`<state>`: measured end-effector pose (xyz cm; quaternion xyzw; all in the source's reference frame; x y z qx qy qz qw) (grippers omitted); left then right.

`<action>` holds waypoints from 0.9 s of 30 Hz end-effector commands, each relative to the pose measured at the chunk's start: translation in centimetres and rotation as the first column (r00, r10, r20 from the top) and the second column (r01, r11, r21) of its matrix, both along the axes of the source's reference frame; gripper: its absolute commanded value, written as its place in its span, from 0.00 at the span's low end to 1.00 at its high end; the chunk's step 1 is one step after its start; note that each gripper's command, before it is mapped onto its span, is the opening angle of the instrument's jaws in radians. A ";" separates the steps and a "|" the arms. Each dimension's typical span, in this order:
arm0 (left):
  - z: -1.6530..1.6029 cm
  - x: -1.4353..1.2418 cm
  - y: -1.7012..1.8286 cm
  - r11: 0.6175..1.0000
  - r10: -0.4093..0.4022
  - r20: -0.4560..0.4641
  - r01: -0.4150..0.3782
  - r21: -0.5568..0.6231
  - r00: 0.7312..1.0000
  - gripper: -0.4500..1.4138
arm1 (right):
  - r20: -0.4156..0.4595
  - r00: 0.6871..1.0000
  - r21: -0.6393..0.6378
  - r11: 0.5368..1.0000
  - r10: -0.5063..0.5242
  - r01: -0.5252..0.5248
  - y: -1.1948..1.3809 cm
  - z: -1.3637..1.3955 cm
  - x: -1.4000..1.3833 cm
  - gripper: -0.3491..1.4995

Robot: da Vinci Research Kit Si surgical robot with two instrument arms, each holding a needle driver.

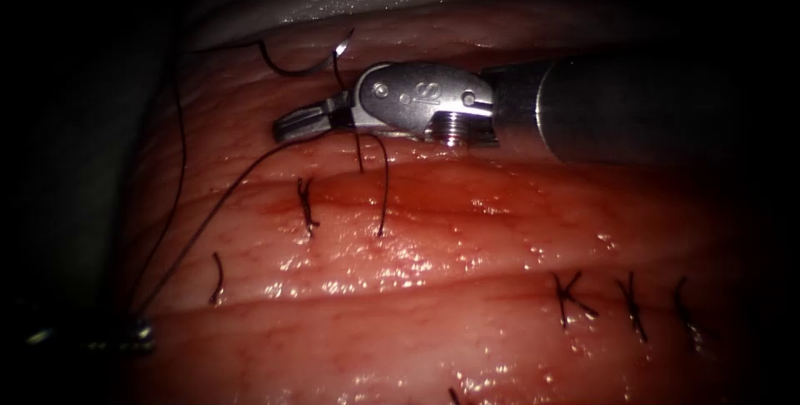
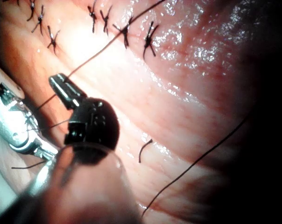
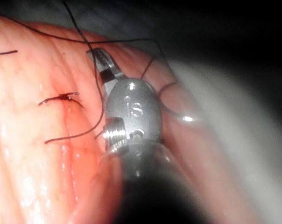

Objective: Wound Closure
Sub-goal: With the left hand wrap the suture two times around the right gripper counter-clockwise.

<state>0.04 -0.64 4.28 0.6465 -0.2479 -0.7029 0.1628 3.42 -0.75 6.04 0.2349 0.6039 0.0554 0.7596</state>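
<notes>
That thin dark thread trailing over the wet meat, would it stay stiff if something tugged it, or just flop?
Probably floppy: the thin dark thread drapes in loose curves across the glistening pink tissue rather than standing straight. It likely weighs almost nothing, being hair-fine beside the right arm's silver metal hand. It may also be slippery, since the surface it lies on shines wet.

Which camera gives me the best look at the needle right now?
The endoscope view: the needle lies free on the tissue above the right gripper, its whole curve visible, held by neither gripper. The right wrist view shows part of its curve beside that gripper. In the left wrist view I cannot make it out.
</notes>
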 end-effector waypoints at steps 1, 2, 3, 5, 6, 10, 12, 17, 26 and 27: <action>0.13 -0.05 0.06 1.000 -0.014 -0.006 0.014 0.006 1.000 0.00 | -0.016 1.000 0.020 1.000 -0.007 0.007 -0.09 0.04 0.03 0.00; 0.18 -0.04 0.12 1.000 -0.020 -0.010 0.020 0.011 1.000 0.00 | -0.025 1.000 0.028 1.000 -0.013 0.013 -0.11 0.03 0.03 0.00; 0.28 -0.03 0.19 0.999 -0.033 -0.014 0.033 0.017 0.999 0.00 | -0.034 0.999 0.043 0.999 -0.016 0.017 -0.13 0.02 0.02 0.00; 0.47 -0.02 0.30 0.998 -0.049 -0.029 0.050 0.024 0.998 0.00 | -0.079 0.997 0.046 0.999 -0.011 0.015 -0.17 -0.03 0.00 0.00; 0.55 -0.02 0.33 0.998 -0.059 -0.047 0.061 0.028 0.997 0.00 | -0.100 0.995 0.045 0.999 -0.010 0.015 -0.18 -0.04 -0.02 0.00; 0.95 -0.04 0.44 0.994 -0.083 -0.075 0.088 0.062 0.994 0.00 | -0.185 0.982 0.080 0.997 0.027 -0.013 -0.19 -0.11 -0.04 0.00; 1.17 -0.06 0.47 0.991 -0.093 -0.081 0.100 0.086 0.992 0.00 | -0.216 0.975 0.102 0.994 0.057 -0.036 -0.20 -0.13 -0.03 0.00; 1.68 -0.18 0.47 0.986 -0.075 -0.126 0.093 0.139 0.989 0.00 | -0.282 0.932 0.155 0.969 0.230 -0.192 -0.19 -0.21 -0.03 0.00; 1.82 -0.50 0.29 0.984 -0.027 -0.156 0.053 0.170 0.987 0.00 | -0.277 0.849 0.224 0.889 0.451 -0.399 -0.04 -0.33 -0.04 0.00; 1.82 -0.50 0.29 0.984 -0.027 -0.156 0.053 0.170 0.987 0.00 | -0.277 0.849 0.224 0.889 0.451 -0.399 -0.04 -0.33 -0.04 0.00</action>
